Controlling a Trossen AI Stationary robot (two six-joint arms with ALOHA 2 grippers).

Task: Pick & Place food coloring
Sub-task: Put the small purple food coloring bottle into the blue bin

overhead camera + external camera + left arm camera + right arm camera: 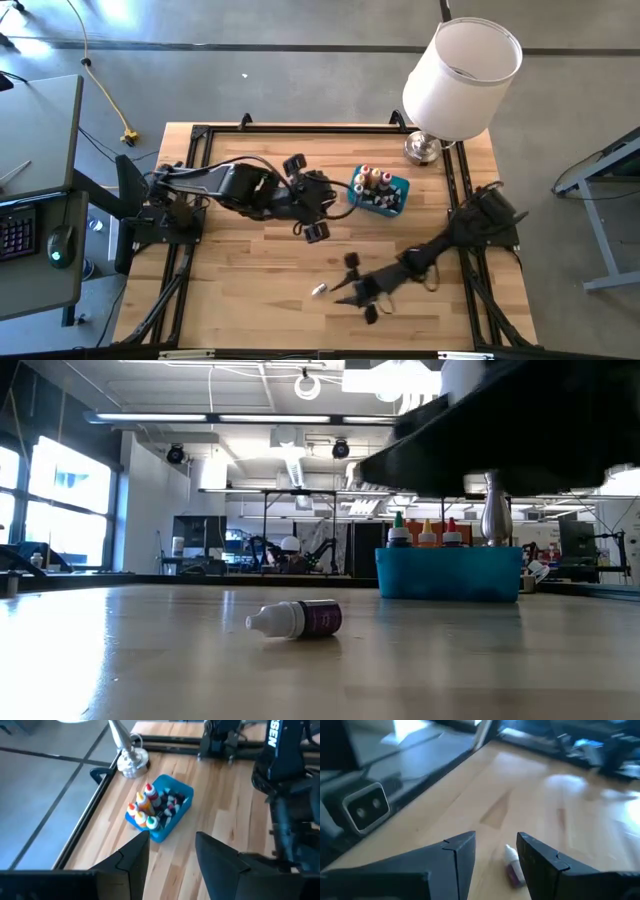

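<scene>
One food coloring bottle (319, 289) lies on its side on the bare wood, with a whitish cap and dark purple label (295, 619). My right gripper (347, 293) stands open just to its right. In the right wrist view the bottle (512, 866) lies ahead of the gap between the fingers, untouched. The teal bin (380, 191) at the far middle holds several upright bottles with coloured caps (150, 805). My left gripper (325, 202) hangs open above the table, left of the bin, with nothing between its fingers (172, 850).
A lamp with a white shade (462, 75) stands at the far right, its metal base (424, 148) just behind the bin. Black rails (320, 128) frame the tabletop. Bare wood lies left of the lone bottle and along the near edge.
</scene>
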